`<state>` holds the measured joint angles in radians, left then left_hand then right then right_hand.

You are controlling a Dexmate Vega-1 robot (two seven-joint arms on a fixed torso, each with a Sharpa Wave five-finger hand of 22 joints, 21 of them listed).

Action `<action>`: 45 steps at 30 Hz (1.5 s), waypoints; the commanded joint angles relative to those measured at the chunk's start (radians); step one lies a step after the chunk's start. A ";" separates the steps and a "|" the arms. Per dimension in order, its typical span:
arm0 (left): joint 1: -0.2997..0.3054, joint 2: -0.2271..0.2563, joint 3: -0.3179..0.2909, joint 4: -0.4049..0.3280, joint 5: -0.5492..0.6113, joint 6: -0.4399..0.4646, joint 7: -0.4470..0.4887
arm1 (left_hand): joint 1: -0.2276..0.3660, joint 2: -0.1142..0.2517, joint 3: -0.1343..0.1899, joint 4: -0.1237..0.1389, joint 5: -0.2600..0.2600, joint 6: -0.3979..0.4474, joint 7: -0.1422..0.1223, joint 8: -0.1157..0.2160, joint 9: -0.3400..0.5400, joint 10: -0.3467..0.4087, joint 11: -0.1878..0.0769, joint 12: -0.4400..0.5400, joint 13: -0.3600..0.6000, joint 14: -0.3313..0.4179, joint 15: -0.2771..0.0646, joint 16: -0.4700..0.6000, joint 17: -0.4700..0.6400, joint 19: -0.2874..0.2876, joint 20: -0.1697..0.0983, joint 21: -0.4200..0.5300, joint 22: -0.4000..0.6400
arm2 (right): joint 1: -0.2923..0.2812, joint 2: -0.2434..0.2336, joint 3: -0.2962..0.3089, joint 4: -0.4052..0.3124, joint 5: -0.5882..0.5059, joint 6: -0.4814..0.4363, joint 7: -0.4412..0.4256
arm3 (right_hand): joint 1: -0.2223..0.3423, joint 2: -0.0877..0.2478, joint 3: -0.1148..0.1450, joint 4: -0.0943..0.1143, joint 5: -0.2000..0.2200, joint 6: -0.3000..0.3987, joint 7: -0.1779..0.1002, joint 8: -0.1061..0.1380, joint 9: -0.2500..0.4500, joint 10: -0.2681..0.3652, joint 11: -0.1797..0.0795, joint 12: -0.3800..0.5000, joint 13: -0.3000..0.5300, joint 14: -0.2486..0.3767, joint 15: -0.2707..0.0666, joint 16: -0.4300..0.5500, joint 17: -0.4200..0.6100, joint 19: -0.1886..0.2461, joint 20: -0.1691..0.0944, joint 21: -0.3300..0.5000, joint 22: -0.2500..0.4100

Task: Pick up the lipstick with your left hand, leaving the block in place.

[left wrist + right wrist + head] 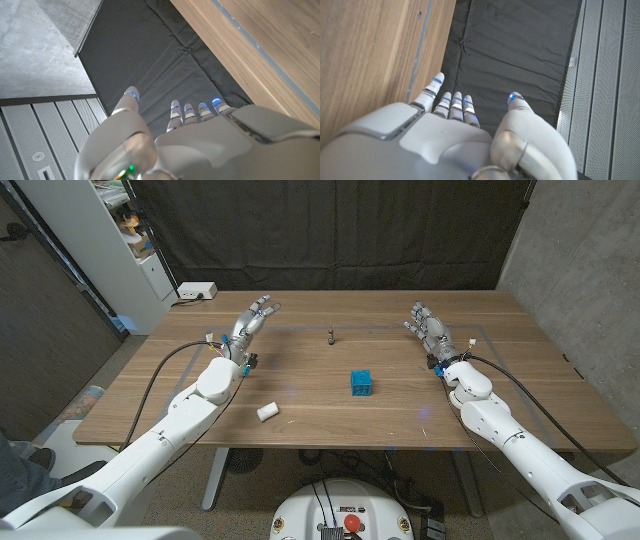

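Note:
A small dark lipstick [331,336] stands upright toward the far side of the wooden table [520,380], near its middle. Closer to me, slightly right of it, sits a blue block [361,383]. My left hand [252,323] is raised at the far left of the table, well left of the lipstick, fingers spread and holding nothing. My right hand [428,328] mirrors it at the far right, also open and holding nothing. In the wrist views, the left hand [200,140] and right hand [450,135] reach with straight fingers toward a black curtain.
A small white cylinder-like piece [267,412] lies near the front left, beside my left forearm. A white box [196,291] sits at the table's back left corner. A white shelf unit [120,230] stands behind on the left.

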<state>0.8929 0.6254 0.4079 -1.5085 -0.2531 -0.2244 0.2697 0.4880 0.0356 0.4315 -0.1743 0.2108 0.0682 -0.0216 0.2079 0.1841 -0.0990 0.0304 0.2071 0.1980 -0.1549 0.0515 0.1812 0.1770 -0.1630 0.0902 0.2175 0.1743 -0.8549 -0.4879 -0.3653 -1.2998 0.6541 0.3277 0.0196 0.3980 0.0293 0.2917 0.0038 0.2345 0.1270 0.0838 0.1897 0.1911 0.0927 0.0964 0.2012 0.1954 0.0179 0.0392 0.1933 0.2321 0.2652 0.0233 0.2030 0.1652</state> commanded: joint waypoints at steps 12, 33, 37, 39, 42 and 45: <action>-0.005 0.037 0.031 -0.085 0.164 0.135 0.096 | 0.079 0.000 0.026 -0.012 0.006 -0.012 -0.024 0.002 0.008 -0.018 -0.010 0.004 0.005 0.002 0.003 0.006 0.002 0.027 0.025 0.002 0.004 | 0.000 0.003 -0.001 0.005 -0.002 0.004 -0.001 | 0.008 0.006 0.002 -0.011 0.001 0.003 -0.004 0.009 0.001 0.004 0.001 -0.001 0.001 0.004 0.007 0.007 0.000 0.006 0.005 -0.007 0.005; -0.029 0.028 0.058 -0.084 0.199 0.175 0.090 | 0.247 -0.021 0.067 -0.013 0.004 0.097 -0.005 0.050 0.017 -0.023 0.010 0.016 0.010 0.008 0.028 0.009 0.003 0.055 0.052 -0.007 0.005 | -0.001 0.011 -0.001 0.015 -0.002 0.015 -0.002 | 0.007 0.005 0.000 -0.014 0.001 0.003 -0.006 0.009 0.001 0.005 0.001 -0.001 0.000 0.005 0.007 0.008 -0.003 0.005 0.007 -0.009 0.005; -0.036 0.029 0.069 -0.086 0.211 0.187 0.085 | 0.271 -0.025 0.071 -0.013 0.002 0.113 -0.009 0.056 0.019 -0.021 0.014 0.018 0.011 0.008 0.034 0.008 0.003 0.059 0.059 -0.007 0.005 | -0.004 0.011 0.000 0.012 -0.002 0.015 -0.005 | 0.006 0.006 0.000 -0.014 0.001 0.002 -0.007 0.008 0.001 0.005 0.002 -0.001 0.000 0.006 0.007 0.008 -0.004 0.004 0.007 -0.009 0.005; -0.038 0.030 0.074 -0.089 0.222 0.194 0.089 | 0.278 -0.025 0.073 -0.012 0.002 0.110 -0.008 0.054 0.019 -0.023 0.015 0.017 0.011 0.008 0.038 0.008 0.003 0.059 0.064 -0.008 0.005 | -0.005 0.011 0.000 0.011 -0.002 0.015 -0.006 | 0.007 0.006 0.000 -0.015 0.001 0.002 -0.007 0.008 0.001 0.005 0.003 -0.001 0.000 0.006 0.008 0.008 -0.004 0.004 0.007 -0.009 0.005; -0.039 0.028 0.077 -0.091 0.222 0.201 0.087 | 0.291 -0.026 0.076 -0.012 0.001 0.101 -0.009 0.050 0.020 -0.027 0.016 0.016 0.011 0.005 0.040 0.007 0.004 0.057 0.065 -0.009 0.006 | -0.006 0.011 0.001 0.011 -0.001 0.016 -0.007 | 0.007 0.006 0.000 -0.016 0.001 0.001 -0.007 0.008 0.001 0.004 0.002 -0.001 0.000 0.005 0.009 0.008 -0.005 0.004 0.007 -0.009 0.005; -0.040 0.024 0.083 -0.088 0.230 0.207 0.093 | 0.298 -0.027 0.077 -0.012 0.000 0.099 -0.008 0.049 0.020 -0.028 0.016 0.016 0.011 0.004 0.041 0.007 0.004 0.056 0.069 -0.010 0.006 | -0.007 0.011 0.001 0.011 -0.001 0.015 -0.007 | 0.006 0.006 0.000 -0.016 0.001 0.001 -0.008 0.008 0.001 0.004 0.002 -0.002 0.000 0.004 0.008 0.008 -0.005 0.004 0.007 -0.010 0.005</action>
<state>0.8621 0.6549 0.4715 -1.5950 -0.0469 -0.0435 0.3613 0.7699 0.0086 0.5008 -0.1875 0.2146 0.1719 -0.0286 0.2591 0.2027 -0.1206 0.0447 0.2186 0.2075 -0.1461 0.0853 0.1855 0.1795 -0.1072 0.1457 0.2107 0.1743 -0.8570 -0.4776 -0.3666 -1.2861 0.6526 0.3415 0.0171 0.3980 0.0293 0.2872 -0.0084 0.2345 0.1232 0.0802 0.1896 0.1912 0.0927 0.0964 0.2012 0.1955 0.0179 0.0391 0.1932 0.2277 0.2652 0.0233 0.1952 0.1651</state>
